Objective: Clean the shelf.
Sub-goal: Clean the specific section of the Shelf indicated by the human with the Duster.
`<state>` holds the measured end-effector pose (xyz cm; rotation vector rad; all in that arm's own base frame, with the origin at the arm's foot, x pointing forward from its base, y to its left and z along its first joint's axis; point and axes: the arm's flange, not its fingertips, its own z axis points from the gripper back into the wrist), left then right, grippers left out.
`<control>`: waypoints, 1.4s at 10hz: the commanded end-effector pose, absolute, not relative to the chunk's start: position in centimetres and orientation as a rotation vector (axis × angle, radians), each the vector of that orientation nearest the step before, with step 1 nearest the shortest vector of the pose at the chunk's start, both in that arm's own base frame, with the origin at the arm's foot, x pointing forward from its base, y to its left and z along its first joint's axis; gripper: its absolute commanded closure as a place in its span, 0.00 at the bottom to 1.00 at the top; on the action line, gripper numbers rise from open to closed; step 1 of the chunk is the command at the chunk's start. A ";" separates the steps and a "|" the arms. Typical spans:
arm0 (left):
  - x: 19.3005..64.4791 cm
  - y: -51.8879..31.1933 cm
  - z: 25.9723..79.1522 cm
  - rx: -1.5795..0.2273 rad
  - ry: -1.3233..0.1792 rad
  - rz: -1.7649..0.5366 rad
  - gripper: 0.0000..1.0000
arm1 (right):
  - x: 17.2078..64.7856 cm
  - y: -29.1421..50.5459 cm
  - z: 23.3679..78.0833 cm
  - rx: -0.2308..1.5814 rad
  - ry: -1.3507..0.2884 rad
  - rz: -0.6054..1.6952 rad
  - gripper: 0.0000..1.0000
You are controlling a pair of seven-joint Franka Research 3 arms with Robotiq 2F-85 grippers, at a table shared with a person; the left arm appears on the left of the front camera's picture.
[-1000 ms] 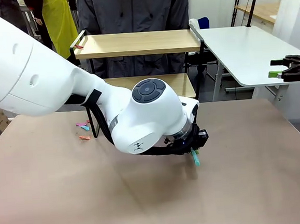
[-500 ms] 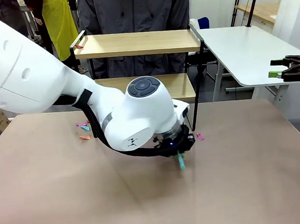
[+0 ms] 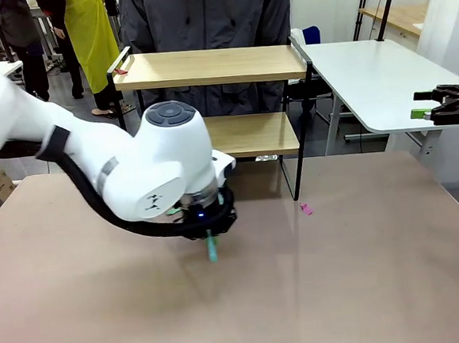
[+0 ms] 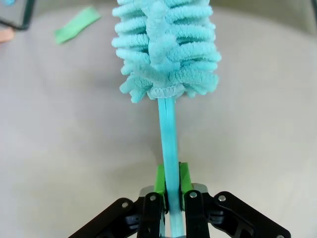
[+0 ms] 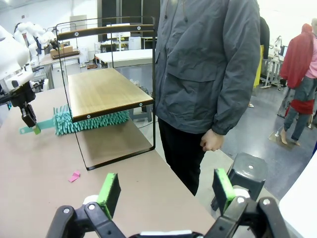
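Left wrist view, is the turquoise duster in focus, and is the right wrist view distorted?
Left wrist view: the fluffy turquoise duster is sharp, the green paper scrap behind it softer. Right wrist view: wide-angle bows the two-tier wooden shelf's black frame.

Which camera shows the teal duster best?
Left wrist view: the duster, head and handle clamped in the left gripper, is close and sharp. Front view: a handle stub under the arm. Right wrist view: small, partly behind the shelf.
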<state>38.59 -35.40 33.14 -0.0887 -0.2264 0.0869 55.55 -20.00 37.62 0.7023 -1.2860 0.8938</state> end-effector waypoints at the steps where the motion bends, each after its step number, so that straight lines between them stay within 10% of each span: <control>1: 37.8 -32.1 33.2 0.077 -0.201 0.104 0.87 | 55.5 -19.8 37.8 0.699 -1.284 0.899 0.00; 5: 36.0 -28.5 34.5 0.323 -0.270 0.164 0.87 | 55.5 -19.8 37.8 0.699 -1.284 0.899 0.00; 7: 35.3 -31.5 35.5 0.167 -0.449 0.188 0.87 | 55.5 -19.8 37.8 0.699 -1.284 0.899 0.00; 8: 36.2 -28.6 34.8 0.279 -0.268 0.125 0.87 | 55.5 -19.8 37.8 0.699 -1.284 0.899 0.00; 14: 32.6 -28.5 40.6 0.065 -0.342 -0.002 0.87 | 55.5 -19.8 37.8 0.699 -1.284 0.899 0.00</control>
